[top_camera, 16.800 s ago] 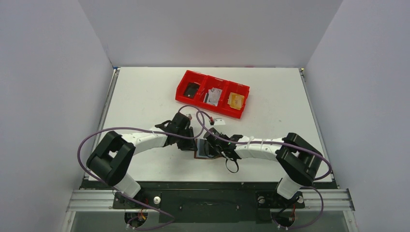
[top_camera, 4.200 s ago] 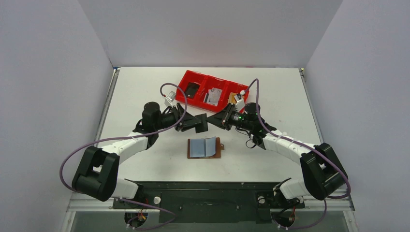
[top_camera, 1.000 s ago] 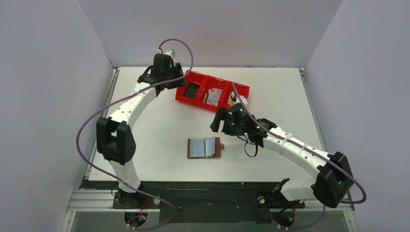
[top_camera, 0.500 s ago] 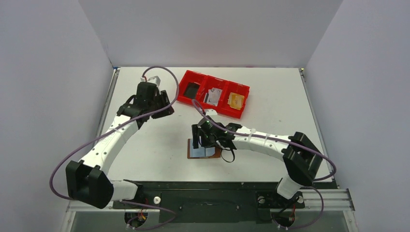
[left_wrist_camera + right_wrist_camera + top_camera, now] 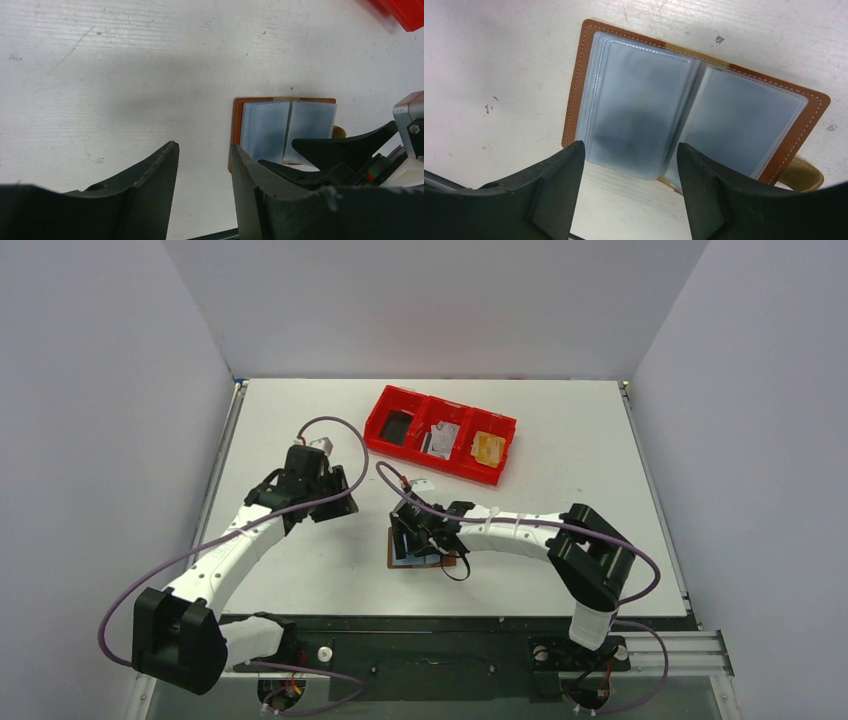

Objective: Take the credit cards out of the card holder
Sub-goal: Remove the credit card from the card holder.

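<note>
Firstly, right gripper (image 5: 630, 147): jaws spread wide, pinching nothing, poised directly over the card holder (image 5: 734, 115) and straddling one leaf of it.

Card holder: lies open and flat on the white table (image 5: 290, 420), cloudy plastic sleeves (image 5: 639, 115) facing up. Its long axis runs across the right gripper's gap, from finger to finger, and its fold runs straight away from the wrist. The snap tab (image 5: 804, 174) sticks out of the short edge beyond the finger that does not stand over the straddled leaf. Whether any sleeve holds a card cannot be told.

Left gripper (image 5: 202, 150): jaws parted, only bare table showing between them. It hangs near the card holder but apart from it, and the holder's tab-less short edge faces this gripper.

Red tray (image 5: 430, 462): three compartments, beyond both grippers and well apart from the holder. A tan-gold card (image 5: 487, 448) lies in the end compartment farthest from the left gripper.
</note>
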`<state>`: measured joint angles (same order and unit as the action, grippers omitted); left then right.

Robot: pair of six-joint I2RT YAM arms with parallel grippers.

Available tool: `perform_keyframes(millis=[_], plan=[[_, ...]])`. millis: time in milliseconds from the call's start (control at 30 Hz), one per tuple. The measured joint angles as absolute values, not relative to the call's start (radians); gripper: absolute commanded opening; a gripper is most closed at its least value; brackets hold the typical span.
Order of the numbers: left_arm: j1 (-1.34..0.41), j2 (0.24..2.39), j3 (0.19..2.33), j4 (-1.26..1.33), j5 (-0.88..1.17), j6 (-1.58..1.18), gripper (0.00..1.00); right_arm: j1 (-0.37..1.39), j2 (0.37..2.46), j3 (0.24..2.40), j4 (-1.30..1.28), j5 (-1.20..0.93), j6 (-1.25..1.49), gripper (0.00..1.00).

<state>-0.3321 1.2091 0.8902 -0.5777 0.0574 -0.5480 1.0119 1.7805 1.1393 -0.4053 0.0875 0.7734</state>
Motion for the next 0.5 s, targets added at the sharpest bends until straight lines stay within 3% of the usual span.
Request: perform_keyframes(millis=[400, 500], plan=[[-0.332, 1.199, 0.868, -0.551, 0.085, -0.565, 0.39, 1.01, 1.816, 1.141, -0.395, 0.09, 0.775, 0.58], [-0.332, 1.199, 0.858, -0.548, 0.088, -0.567, 0.39, 1.008, 1.822, 1.141, -0.386, 0.09, 0.775, 0.52]])
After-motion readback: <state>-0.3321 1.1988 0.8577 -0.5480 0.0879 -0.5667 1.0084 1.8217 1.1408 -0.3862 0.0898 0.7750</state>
